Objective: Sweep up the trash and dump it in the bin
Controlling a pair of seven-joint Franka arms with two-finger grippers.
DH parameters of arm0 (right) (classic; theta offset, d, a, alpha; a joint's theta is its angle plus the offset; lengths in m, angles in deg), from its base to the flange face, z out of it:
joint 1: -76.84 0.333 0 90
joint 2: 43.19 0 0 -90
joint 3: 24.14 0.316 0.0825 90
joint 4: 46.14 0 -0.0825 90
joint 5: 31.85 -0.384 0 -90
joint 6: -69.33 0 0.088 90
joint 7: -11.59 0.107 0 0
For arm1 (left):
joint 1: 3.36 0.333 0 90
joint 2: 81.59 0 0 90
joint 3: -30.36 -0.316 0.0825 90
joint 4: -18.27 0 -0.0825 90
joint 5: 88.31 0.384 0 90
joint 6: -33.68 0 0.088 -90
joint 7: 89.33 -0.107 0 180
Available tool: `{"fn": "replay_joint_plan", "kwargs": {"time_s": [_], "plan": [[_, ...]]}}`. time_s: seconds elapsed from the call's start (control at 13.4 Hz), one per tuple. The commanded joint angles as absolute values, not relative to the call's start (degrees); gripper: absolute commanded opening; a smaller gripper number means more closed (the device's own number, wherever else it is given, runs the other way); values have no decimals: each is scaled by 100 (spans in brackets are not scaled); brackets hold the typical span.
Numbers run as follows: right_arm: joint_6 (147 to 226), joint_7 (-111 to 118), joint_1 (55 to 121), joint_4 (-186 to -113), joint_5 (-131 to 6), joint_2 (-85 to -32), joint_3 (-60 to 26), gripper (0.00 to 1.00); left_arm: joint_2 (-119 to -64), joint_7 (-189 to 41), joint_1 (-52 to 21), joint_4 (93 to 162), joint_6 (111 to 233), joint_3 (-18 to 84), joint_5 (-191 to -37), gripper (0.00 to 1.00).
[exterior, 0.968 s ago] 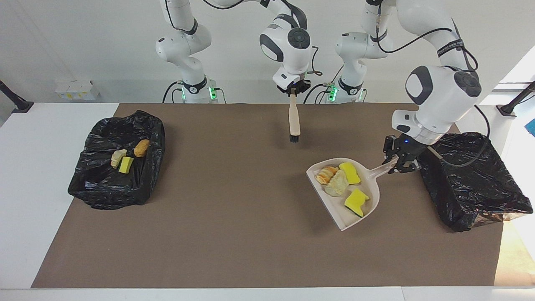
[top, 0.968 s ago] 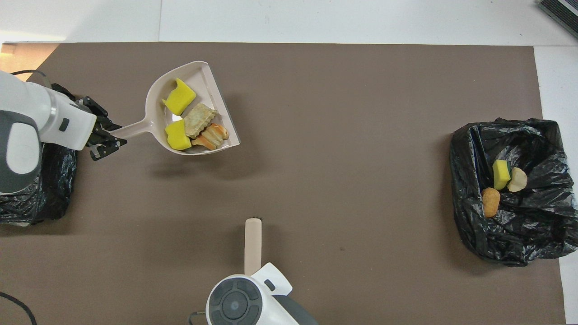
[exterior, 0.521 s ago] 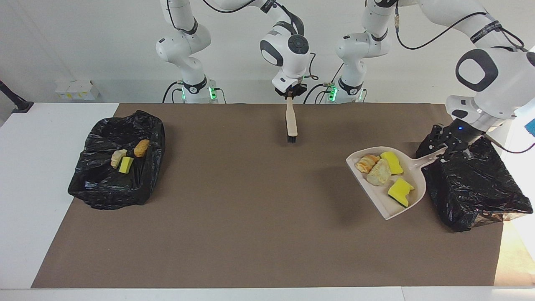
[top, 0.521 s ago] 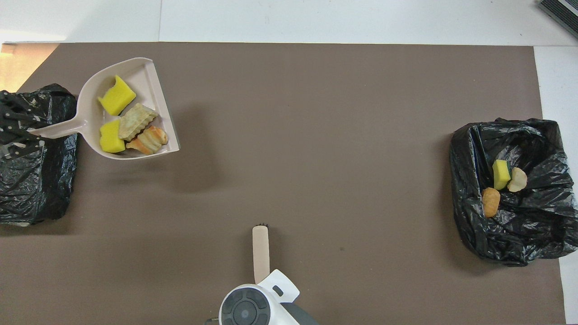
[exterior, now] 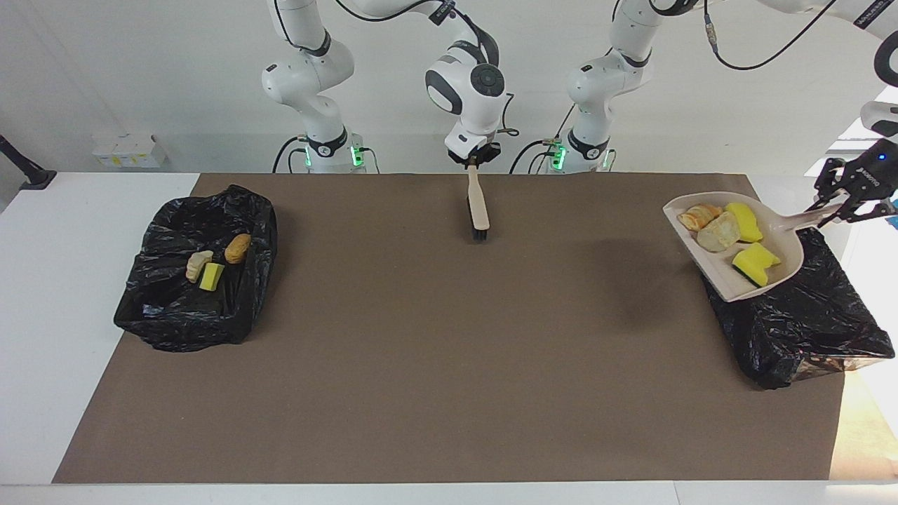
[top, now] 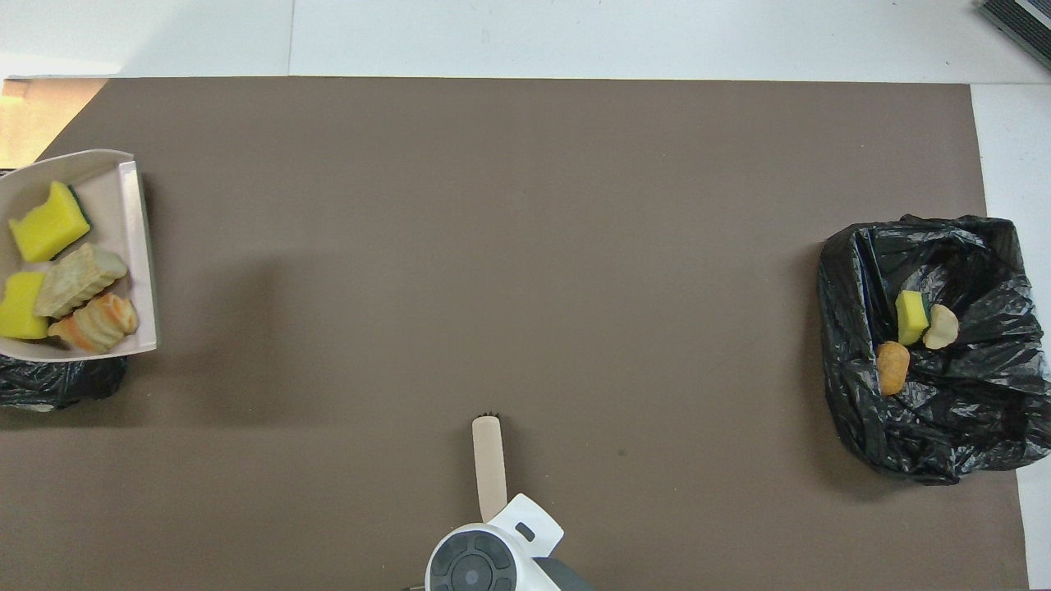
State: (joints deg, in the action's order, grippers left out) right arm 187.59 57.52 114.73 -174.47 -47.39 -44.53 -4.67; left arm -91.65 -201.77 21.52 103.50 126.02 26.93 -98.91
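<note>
At the right arm's end of the worktop (exterior: 449, 421), a black plastic-lined bin (exterior: 198, 270) sits on the brown mat (exterior: 435, 337). Three scraps lie in it: a pale beige rock-like lump (exterior: 197, 265), a green-and-yellow sponge block (exterior: 211, 276) touching it, and a brown oval lump (exterior: 238, 247) just beside them, nearer to the robots.

The right arm bends down from its base to the mat's edge nearest the robots, about midway along the worktop. The right hand (exterior: 475, 157) points downward, clamped on the top of a beige brush with black bristles (exterior: 478, 205). The brush is held slanted, bristles down, over bare mat.

The left arm reaches out to its own end of the worktop, mostly out of the facing view. The left hand (exterior: 852, 200) is raised there, its fingers (exterior: 831, 188) closed on the handle of a beige plastic dustpan (exterior: 786, 270). The pan is held in the air, tilted, over a second black plastic-lined bin (exterior: 800, 322), its open mouth turned toward the middle of the worktop. Four scraps rest in the pan: an orange-streaked ridged lump (exterior: 699, 216), a pale beige ridged lump (exterior: 719, 231) touching it, a yellow sponge chunk (exterior: 744, 220) nearer the handle, and a yellow sponge chunk with a dark green edge (exterior: 755, 261).
</note>
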Motion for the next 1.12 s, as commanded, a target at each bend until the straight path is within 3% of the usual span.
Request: {"fn": "replay_joint_plan", "kwargs": {"time_s": [0.0, 0.52, 0.97, 1.04], "plan": [[19096, 5676, 11402, -17648, -4767, -4337, -437, 0, -9336, -20717, 2345, 10019, 12578, 2694, -9607, 0], [19378, 5650, 11384, -17639, -5136, -4521, -437, 0, -10100, -20930, 2345, 9773, 14159, 2720, -8192, 0], [19387, 5676, 11367, -17613, -5145, -4627, -437, 0, -10154, -19642, 2012, 9834, 14838, 2729, -5716, 0], [19326, 5668, 11341, -17595, -5145, -4627, -437, 21, -10119, -19212, 1933, 9878, 14803, 2737, -5319, 0]]}}
